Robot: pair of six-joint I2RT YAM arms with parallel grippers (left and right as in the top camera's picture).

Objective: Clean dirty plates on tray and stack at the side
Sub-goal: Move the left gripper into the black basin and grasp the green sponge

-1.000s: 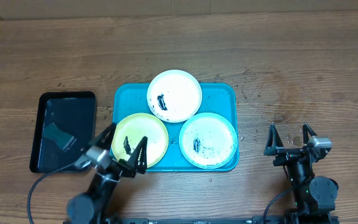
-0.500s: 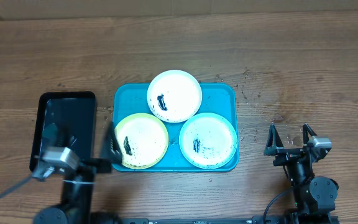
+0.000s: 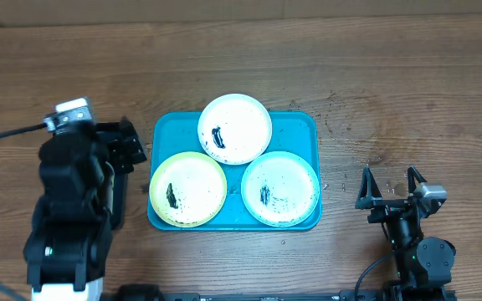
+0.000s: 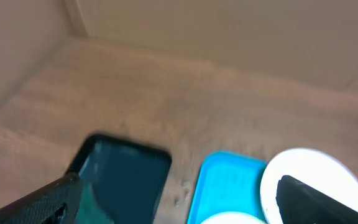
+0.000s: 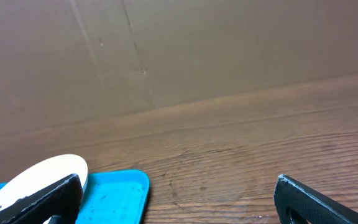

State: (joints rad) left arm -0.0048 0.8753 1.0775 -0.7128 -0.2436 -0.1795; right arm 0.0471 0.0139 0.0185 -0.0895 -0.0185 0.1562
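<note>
On the large turquoise-blue rectangular plastic tray three small round plates lie close together, each smeared black: the white-rimmed plate at the tray's far edge, the yellow-green-rimmed plate near-left, the pale-mint-rimmed plate near-right. Left of the tray, the left arm hides most of the small glossy black tray, which is blurred in the wrist view. The left gripper gapes wide and empty. Right of the tray, well apart, the right gripper is spread wide over the wooden table, holding nothing.

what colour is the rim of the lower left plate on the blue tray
Yellow-green; that plate shows best in the overhead view.
</note>
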